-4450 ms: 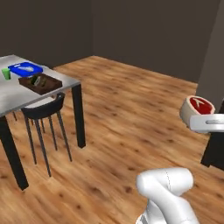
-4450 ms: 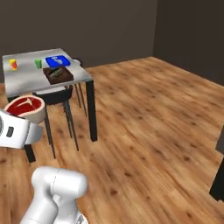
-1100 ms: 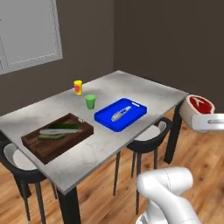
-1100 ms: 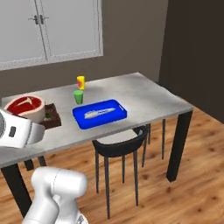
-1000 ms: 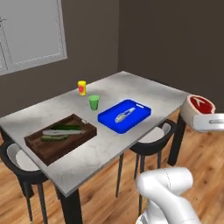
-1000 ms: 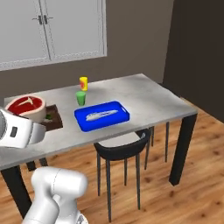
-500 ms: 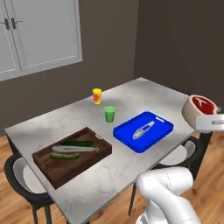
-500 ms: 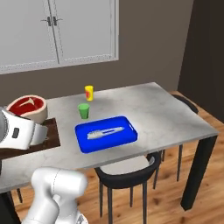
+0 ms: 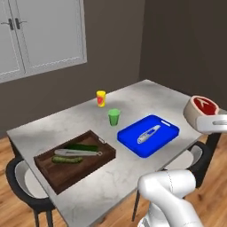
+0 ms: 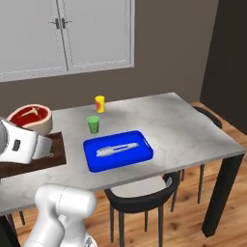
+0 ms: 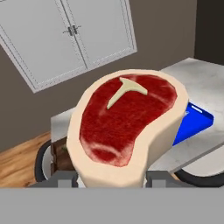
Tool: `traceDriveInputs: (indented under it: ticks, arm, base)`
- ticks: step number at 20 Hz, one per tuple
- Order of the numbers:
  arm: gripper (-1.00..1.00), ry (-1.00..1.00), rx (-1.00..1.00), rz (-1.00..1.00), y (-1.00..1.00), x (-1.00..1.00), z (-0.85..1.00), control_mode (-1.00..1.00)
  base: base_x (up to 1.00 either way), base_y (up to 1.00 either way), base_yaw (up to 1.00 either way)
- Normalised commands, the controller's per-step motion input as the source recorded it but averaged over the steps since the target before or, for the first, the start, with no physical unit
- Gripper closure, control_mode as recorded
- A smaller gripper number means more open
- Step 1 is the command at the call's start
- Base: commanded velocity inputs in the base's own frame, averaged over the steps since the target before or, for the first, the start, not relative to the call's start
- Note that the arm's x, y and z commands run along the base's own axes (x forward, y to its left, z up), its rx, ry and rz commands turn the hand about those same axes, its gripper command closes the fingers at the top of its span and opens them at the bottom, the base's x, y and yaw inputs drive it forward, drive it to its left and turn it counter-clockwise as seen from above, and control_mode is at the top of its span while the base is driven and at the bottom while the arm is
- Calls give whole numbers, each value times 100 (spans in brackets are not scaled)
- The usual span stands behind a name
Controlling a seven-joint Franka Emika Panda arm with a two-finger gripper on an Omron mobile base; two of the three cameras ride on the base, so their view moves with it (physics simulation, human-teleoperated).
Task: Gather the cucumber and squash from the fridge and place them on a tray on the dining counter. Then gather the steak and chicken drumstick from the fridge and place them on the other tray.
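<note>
My gripper (image 11: 113,178) is shut on the steak (image 11: 127,124), a thick red round with a pale rim, held in the air near the dining counter (image 9: 53,128). The steak (image 9: 201,107) and gripper (image 9: 206,119) hang off the counter's right corner in the left base view. On the counter lies the blue other tray (image 9: 148,135) with a silver utensil (image 9: 148,133) in it. Left of it, the brown tray (image 9: 48,170) holds the dark green cucumber (image 9: 84,146) and the olive squash (image 9: 66,160). The fridge and chicken drumstick are out of view.
A green cup (image 9: 114,117) and a yellow cup (image 9: 101,98) stand behind the blue tray. Black chairs (image 10: 140,198) are tucked under the counter's near side and ends. White cabinet doors (image 9: 40,31) line the back wall. Wooden floor lies to the right.
The whole picture has shifted: the base has driven closer, so the counter and trays loom larger. The steak stays in the gripper as before.
</note>
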Motion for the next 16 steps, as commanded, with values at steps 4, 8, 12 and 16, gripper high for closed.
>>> traceDriveInputs:
  ticks: [4,8,12,16]
  arm:
    - [100,0,0,0,0,0,0,100]
    - [100,0,0,0,0,0,0,100]
    - [100,0,0,0,0,0,0,100]
    - [100,9,0,7,0,16,-1,-100]
  base:
    - [58,-13,43]
    - [48,-9,50]
    - [40,-14,49]
    - [33,-3,29]
